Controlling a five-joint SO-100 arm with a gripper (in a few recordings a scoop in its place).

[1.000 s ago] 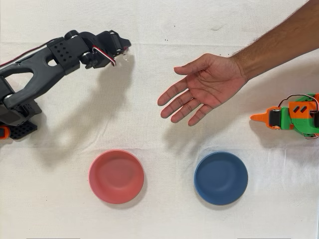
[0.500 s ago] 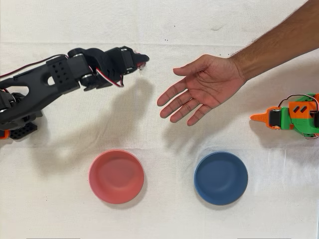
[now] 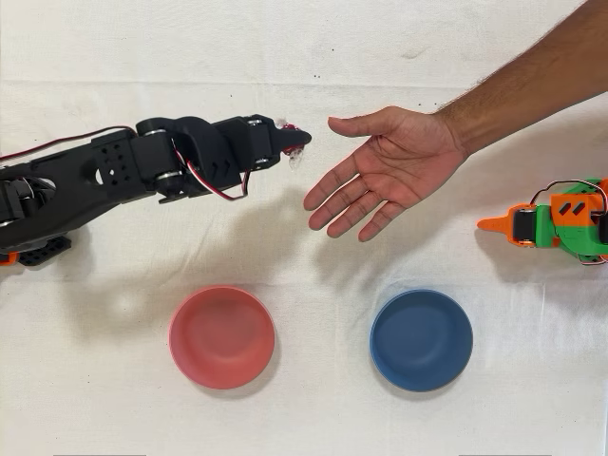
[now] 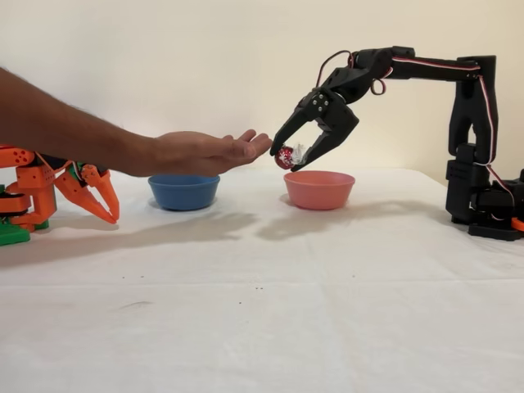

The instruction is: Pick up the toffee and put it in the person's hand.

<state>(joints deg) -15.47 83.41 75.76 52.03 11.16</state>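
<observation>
Toffee (image 4: 286, 156): pinched between the jaw tips of the black gripper (image 4: 287, 160), held in the air above the table. Person's hand (image 4: 205, 152): palm up, fingertips just beside the toffee, apart. Pink bowl (image 4: 318, 189): below.

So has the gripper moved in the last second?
Yes. In the overhead view the gripper, holding the toffee, has travelled right, past the pink bowl, toward the hand.

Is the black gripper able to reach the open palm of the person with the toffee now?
Probably yes: the gripper holds the toffee just short of the hand's fingertips, with nothing between them.
</observation>
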